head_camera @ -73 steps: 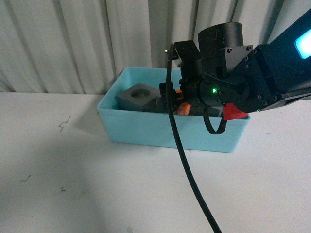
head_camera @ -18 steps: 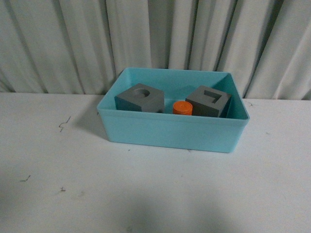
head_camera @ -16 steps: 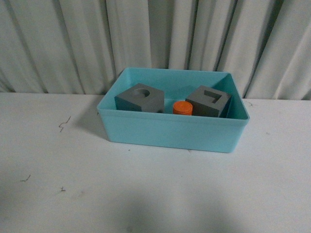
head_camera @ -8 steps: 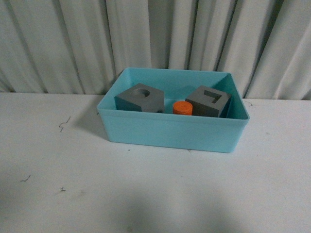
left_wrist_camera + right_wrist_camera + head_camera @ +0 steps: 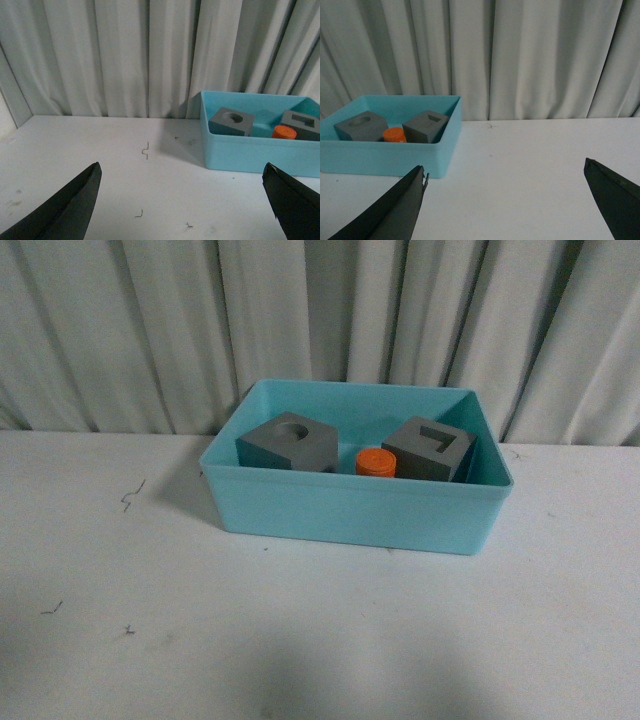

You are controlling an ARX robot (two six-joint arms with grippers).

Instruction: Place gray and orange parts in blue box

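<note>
The light-blue box [image 5: 350, 510] stands at the back of the white table. Inside it lie a gray cube with a round recess [image 5: 288, 443], a gray cube with a rectangular recess [image 5: 430, 450], and the orange cylinder [image 5: 377, 462] between them. All three also show in the left wrist view: the round-recess cube [image 5: 231, 121], the orange cylinder [image 5: 284, 132], the other cube [image 5: 301, 124]. They show in the right wrist view too, with the box [image 5: 385, 155]. My left gripper [image 5: 182, 172] is open and empty, well back from the box. My right gripper [image 5: 505, 172] is open and empty, well back from the box.
A pleated gray curtain [image 5: 320, 320] hangs right behind the box. Small dark marks [image 5: 130, 495] dot the white table [image 5: 320, 640] on the left. Neither arm shows in the front view.
The right arm, which was over the box 4.6 s ago, has left the front view. Nothing has moved in the last second.
</note>
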